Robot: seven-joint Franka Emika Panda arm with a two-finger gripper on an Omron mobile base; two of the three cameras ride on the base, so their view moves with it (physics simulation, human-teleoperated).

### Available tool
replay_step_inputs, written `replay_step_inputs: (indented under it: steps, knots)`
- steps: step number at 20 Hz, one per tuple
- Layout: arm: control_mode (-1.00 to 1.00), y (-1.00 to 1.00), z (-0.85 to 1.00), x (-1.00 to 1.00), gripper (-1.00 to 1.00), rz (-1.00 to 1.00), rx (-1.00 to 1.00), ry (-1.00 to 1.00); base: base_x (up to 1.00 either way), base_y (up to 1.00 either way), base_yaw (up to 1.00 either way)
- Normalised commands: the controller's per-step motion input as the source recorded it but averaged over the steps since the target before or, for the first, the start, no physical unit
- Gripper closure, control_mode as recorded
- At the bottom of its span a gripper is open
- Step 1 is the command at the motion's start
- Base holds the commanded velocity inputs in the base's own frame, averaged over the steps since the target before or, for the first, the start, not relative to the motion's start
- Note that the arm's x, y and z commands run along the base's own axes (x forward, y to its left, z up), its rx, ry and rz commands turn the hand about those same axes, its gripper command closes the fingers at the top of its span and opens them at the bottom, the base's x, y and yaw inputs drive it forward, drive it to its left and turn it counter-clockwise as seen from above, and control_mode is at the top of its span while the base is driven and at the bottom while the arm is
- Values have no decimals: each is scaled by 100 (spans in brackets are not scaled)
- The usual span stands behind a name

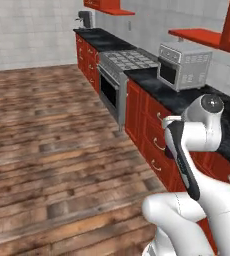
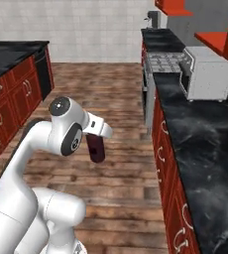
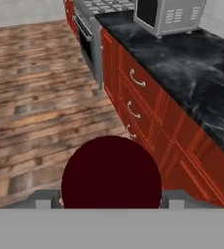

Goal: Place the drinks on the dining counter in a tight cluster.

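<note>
My gripper (image 2: 96, 141) is shut on a dark maroon bottle (image 2: 96, 149), one of the drinks, which hangs upright under the hand above the wooden floor. In the hand view the bottle's round dark top (image 3: 111, 170) sits between the two grey fingertips (image 3: 46, 198) of the gripper (image 3: 111, 197). In the left base view my own arm covers most of the hand, and a sliver of maroon (image 1: 169, 151) shows beside it. A black-topped counter with red fronts (image 2: 9, 57) stands at the far left; I cannot tell whether it is the dining counter.
A black worktop (image 2: 200, 144) with red drawers runs along the right, backed by white tiles. On it stands a grey toaster oven (image 1: 183, 66), with a stove (image 1: 127, 60) beyond. Red shelves (image 1: 199, 35) hang above. Open wooden floor (image 1: 47, 140) lies to the left.
</note>
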Motion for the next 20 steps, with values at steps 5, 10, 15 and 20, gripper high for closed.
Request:
replay_step_inputs:
  steps: [5,10,15,20]
  knots:
    - [100,0,0,0,100,0,0,0,19,21,72]
    - [100,0,0,0,100,0,0,0,42,23,52]
    - [100,0,0,0,100,0,0,0,85,22,17]
    - [100,0,0,0,100,0,0,0,90,22,14]
